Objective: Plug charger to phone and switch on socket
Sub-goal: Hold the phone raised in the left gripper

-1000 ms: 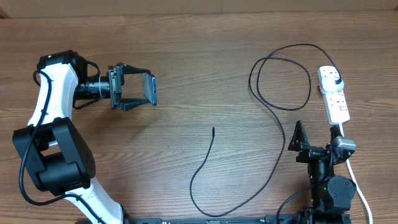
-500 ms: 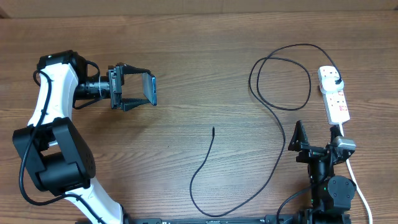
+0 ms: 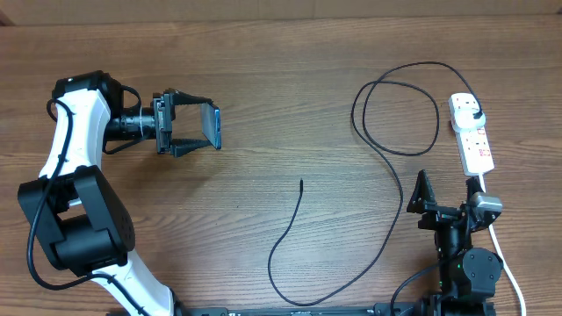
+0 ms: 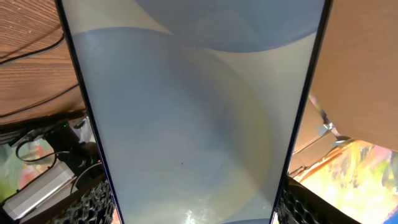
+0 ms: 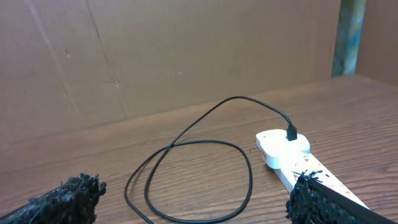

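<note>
Phone: at 10 o'clock held up above the counter in the overhead view, turned on edge so that only a narrow blue strip shows.
Left pincer: clamped on the phone, one finger on each long side, reaching toward 3 o'clock.
Right pincer: at 5 o'clock, fingers wide apart, nothing between them.
Socket: white strip at 3 o'clock, just beyond the right pincer toward 12 o'clock.
Socket, what is in it: one white charger block sits in the outlet at its 12 o'clock end, with the black cable plugged into it; the other outlets show nothing plugged in.
Charger: runs from the plug into a big loop toward 1 o'clock, then sweeps down to 6 o'clock and back up.
Connector tip: lies free near the middle of the counter, well apart from the phone and from both pincers.
White cord: leaves the socket's near end and passes beside the right arm toward 5 o'clock.
Left wrist view only: the phone's screen fills the picture, lit pale blue and cream, with dark fingers at its lower corners; no text can be read on it.
Right wrist view only: the plug stands upright in the charger block, with red marks near the lower finger.
Overhead view only: the free tip and the gap between it and the phone.
</note>
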Controlling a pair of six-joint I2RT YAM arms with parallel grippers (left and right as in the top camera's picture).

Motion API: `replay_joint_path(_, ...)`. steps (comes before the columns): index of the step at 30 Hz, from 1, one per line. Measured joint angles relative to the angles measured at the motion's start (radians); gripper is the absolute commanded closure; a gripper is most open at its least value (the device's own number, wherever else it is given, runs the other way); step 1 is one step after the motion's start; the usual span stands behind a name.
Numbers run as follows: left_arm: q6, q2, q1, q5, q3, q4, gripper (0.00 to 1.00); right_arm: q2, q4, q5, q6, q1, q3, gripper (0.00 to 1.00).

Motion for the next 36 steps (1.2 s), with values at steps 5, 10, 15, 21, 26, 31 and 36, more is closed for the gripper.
replay_joint_path(5,0.000,0.000,0.000,-0.014,0.000,0.000,0.96,0.000,0.000,0.000,0.000,0.000,0.000,0.00)
replay_joint_path(10,0.000,0.000,0.000,-0.018,0.000,0.000,0.96,0.000,0.000,0.000,0.000,0.000,0.000,0.00)
replay_joint_path(15,0.000,0.000,0.000,-0.018,0.000,0.000,0.96,0.000,0.000,0.000,0.000,0.000,0.000,0.00)
replay_joint_path(21,0.000,0.000,0.000,-0.018,0.000,0.000,0.96,0.000,0.000,0.000,0.000,0.000,0.000,0.00)
replay_joint_path(26,0.000,0.000,0.000,-0.021,0.000,0.000,0.96,0.000,0.000,0.000,0.000,0.000,0.000,0.00)
replay_joint_path(31,0.000,0.000,0.000,-0.026,0.000,0.000,0.96,0.000,0.000,0.000,0.000,0.000,0.000,0.00)
replay_joint_path(36,0.000,0.000,0.000,-0.054,0.000,0.000,0.96,0.000,0.000,0.000,0.000,0.000,0.000,0.00)
